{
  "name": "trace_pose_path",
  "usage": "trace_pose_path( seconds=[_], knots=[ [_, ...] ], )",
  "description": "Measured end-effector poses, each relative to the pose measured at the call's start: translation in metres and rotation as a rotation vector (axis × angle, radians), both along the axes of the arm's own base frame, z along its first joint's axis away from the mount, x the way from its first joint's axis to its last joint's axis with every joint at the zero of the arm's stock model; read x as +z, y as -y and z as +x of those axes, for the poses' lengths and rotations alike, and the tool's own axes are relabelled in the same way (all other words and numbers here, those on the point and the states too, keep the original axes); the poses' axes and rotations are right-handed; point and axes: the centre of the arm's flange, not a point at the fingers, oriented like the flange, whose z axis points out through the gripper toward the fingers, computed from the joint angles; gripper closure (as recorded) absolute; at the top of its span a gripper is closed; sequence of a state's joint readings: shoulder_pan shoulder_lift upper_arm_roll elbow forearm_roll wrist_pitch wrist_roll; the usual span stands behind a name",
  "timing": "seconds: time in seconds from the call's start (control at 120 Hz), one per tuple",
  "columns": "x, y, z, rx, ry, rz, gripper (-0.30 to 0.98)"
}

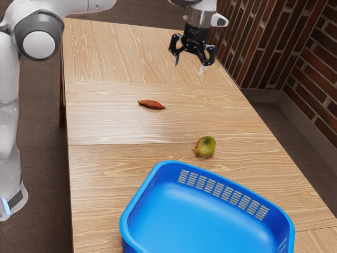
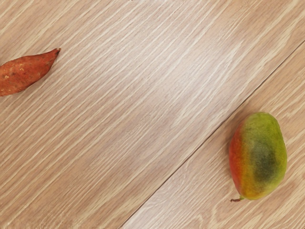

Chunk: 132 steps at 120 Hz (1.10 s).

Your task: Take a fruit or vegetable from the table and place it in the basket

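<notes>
Well beyond the basket (image 1: 200,213), high over the table (image 1: 105,126), the gripper (image 1: 189,64) is hovering, fingers spread w/ nothing btwn them, prob. b/c it's needing room to fit round a fruit or veg. Both candidates are lying loose, & neither is sitting in the basket. Nearer the basket, just outside its rim, the mango (image 1: 206,146) is resting on its side, stem end poking out; farther from the basket, the sweet potato (image 1: 151,104) is lying flat, pointed at its ends. Mango's looking like the quick pick, IMO, b/c it's offering the shorter carry. The basket itself is standing w/ its mouth up, so it's ready for a drop from above. Next, prob.: the gripper is going to be lining up over the mango, then lowering. Smooth, rounded skin is maybe asking for a centred squeeze, b/c an off-centre one could be sending it rolling.
</notes>
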<state>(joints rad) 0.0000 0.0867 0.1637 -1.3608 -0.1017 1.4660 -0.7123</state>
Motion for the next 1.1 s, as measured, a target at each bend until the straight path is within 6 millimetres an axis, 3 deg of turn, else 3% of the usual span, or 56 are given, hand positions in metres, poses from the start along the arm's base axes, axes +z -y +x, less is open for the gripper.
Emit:
trace_pose_path(
  seconds=[0.1,0.308,0.35,0.433,0.55,0.683,0.817,0.942,1.1],
  knots=[
    [-0.004,0.002,0.000,0.227,-0.039,-0.019,0.00],
    [-0.008,0.047,0.013,0.494,-0.087,-0.091,0.00],
    [-0.022,0.051,0.021,0.539,-0.118,-0.106,0.00],
    [-0.061,0.054,0.059,0.609,-0.166,-0.121,0.00],
    [-0.099,0.078,0.101,0.647,-0.185,-0.138,0.00],
    [-0.123,0.063,0.115,0.619,-0.168,-0.093,0.00],
    [-0.149,0.065,0.128,0.506,-0.133,-0.039,0.00],
    [-0.170,0.084,0.136,0.363,-0.109,-0.019,0.00],
    [-0.220,0.109,0.132,0.230,-0.123,-0.036,0.00]
  ],
)
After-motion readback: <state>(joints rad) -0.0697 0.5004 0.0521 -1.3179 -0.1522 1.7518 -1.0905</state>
